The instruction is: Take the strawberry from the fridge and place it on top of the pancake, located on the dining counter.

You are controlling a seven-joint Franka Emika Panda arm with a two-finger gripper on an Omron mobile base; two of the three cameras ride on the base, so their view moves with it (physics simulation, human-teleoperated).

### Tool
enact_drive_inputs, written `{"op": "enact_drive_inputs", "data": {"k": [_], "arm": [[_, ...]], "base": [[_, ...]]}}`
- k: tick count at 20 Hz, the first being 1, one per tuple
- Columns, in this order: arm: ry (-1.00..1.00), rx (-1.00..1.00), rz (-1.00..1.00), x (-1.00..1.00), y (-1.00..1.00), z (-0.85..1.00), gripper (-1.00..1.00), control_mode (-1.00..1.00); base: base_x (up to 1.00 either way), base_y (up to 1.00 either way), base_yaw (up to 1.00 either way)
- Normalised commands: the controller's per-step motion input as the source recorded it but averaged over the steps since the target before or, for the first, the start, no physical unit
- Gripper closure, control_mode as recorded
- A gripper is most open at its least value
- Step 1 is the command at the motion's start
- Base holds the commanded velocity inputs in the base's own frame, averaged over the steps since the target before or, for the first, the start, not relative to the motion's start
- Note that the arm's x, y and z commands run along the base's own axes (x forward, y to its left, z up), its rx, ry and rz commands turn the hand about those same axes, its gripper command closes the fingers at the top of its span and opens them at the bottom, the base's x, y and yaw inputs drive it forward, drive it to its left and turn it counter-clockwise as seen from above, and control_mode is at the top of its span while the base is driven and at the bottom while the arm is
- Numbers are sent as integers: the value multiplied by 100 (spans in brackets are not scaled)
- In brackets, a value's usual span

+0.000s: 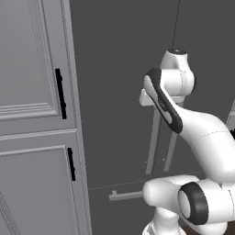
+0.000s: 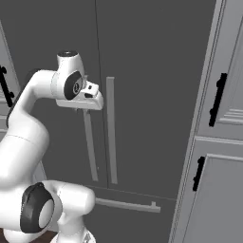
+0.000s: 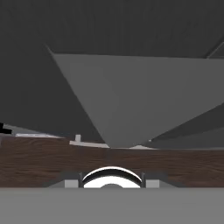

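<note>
Dark wood floor (image 3: 39, 164) runs below the shut fridge (image 1: 119, 92); the fridge base meets the floor.

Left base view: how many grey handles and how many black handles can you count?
Grey handles on the fridge: 3
Black handles on the cabinet: 2
Total: 5

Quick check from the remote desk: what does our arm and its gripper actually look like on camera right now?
The arm is glossy white with rounded, tube-like links and dark grey to black bands and caps at the joints. The hand is a white block. The gripper sits on it beside a fridge handle. No cables visible.
</note>
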Motion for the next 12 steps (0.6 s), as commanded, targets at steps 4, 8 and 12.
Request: {"op": "enact_drive_inputs", "data": {"k": [4, 8, 12], "arm": [[0, 0, 0, -1, 0, 0, -100, 100], [0, 0, 0, 0, 0, 0, -100, 100], [0, 0, 0, 0, 0, 0, -100, 100]], "base": [[-42, -3, 0], [-95, -38, 0], [-21, -50, 0]]}}
